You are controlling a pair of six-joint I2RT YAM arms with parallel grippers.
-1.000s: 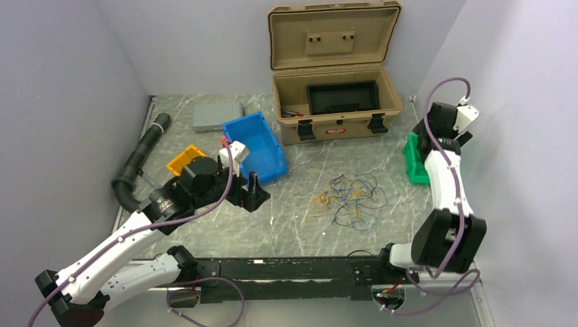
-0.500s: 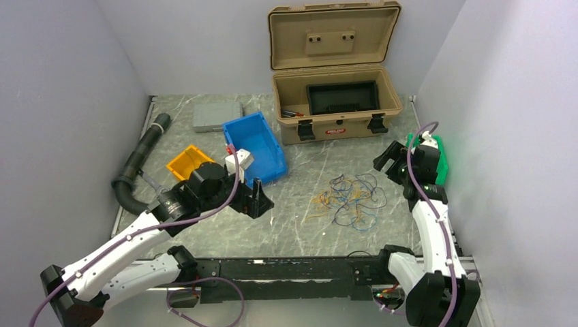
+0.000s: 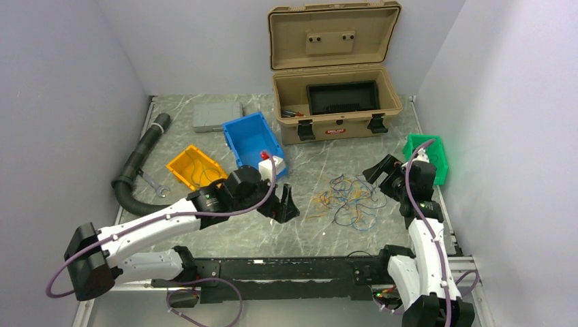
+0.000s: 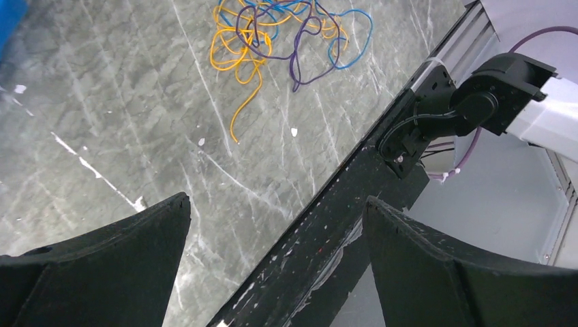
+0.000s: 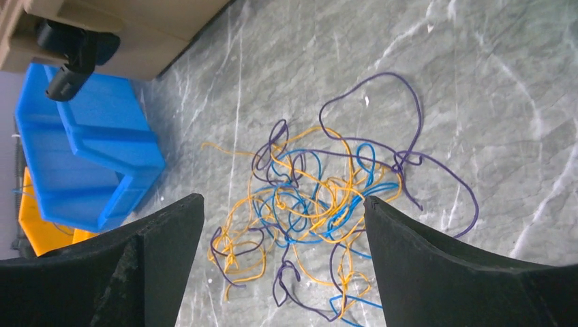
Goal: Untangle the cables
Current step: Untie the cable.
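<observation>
From above, the cables [image 3: 347,201] lie as a loose tangle of blue, purple, yellow and orange strands on the grey marbled surface [image 3: 300,235], in front of the open tan case [image 3: 341,129]. The left fingers [image 3: 288,204] are spread wide and hold nothing. They sit near the tangle's left side, apart from it. The right fingers [image 3: 376,168] are also spread wide and empty, close by the tangle's right edge. A blue bin [image 3: 235,139], a yellow bin [image 3: 178,169] and a black hose [image 3: 140,160] stand to the left, and a green bin [image 3: 416,146] at the far right.

In the left wrist view, the two dark fingers frame the bottom corners with a broad gap between them. The tangle lies at the top of the frame, well beyond their tips, and one orange strand trails from it. A black rail [image 4: 341,225] runs along the surface's edge.

In the right wrist view, the fingers stand wide apart. The tangle lies on the surface between and beyond the tips, and I cannot tell whether they touch it. The blue bin sits at the left.
</observation>
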